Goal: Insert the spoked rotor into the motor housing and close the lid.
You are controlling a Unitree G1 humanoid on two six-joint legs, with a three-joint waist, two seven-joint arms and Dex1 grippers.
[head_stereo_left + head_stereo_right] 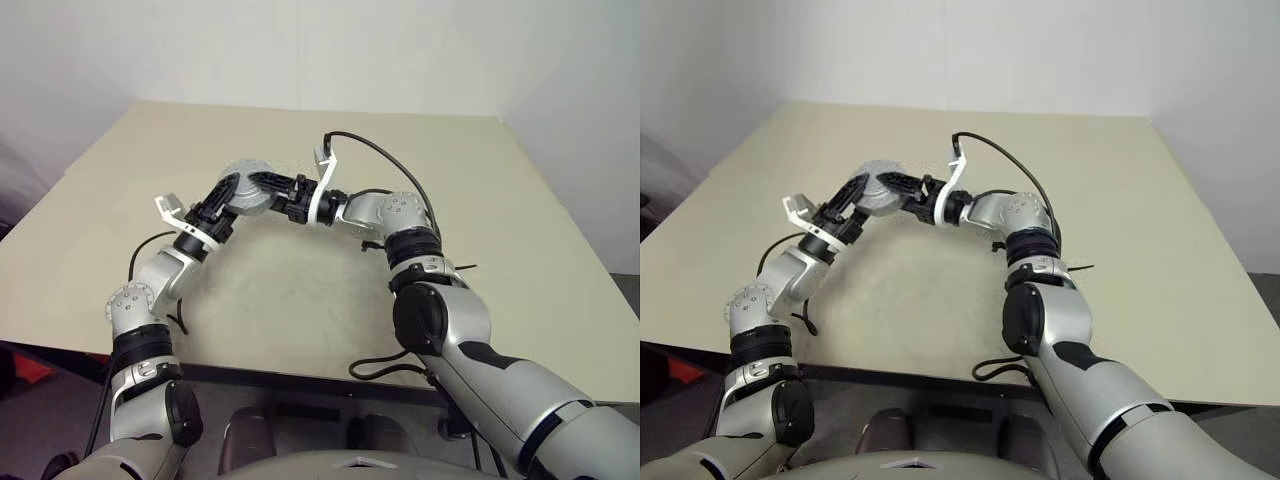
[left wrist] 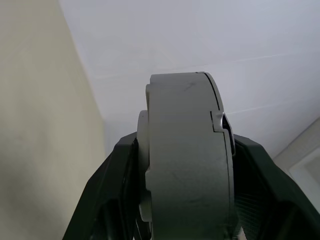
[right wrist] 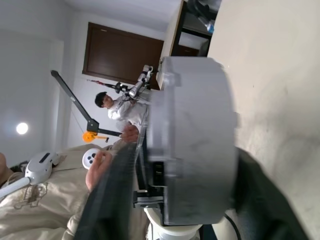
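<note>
The left end effector (image 1: 232,196) grips the motor housing (image 1: 248,187) across its thickness, one black finger (image 2: 107,200) on each flat face, and holds it roughly flat in the air above the surface (image 1: 500,220). The right end effector (image 1: 278,192) meets the same grey disc from the other side. In the right wrist view its dark fingers (image 3: 112,195) bracket the housing, but whether they press on it or stand just clear I cannot tell.

The housing looks like a stiff, thick metal puck, probably heavy for its size, with smooth painted faces that could slip under a light pinch. A seam and a small notch run round its rim, which suggests the lid is already seated. The flat faces are the safe hold; the rim is curved and would roll out. A person sits in the background of the right wrist view, well apart from the work.
</note>
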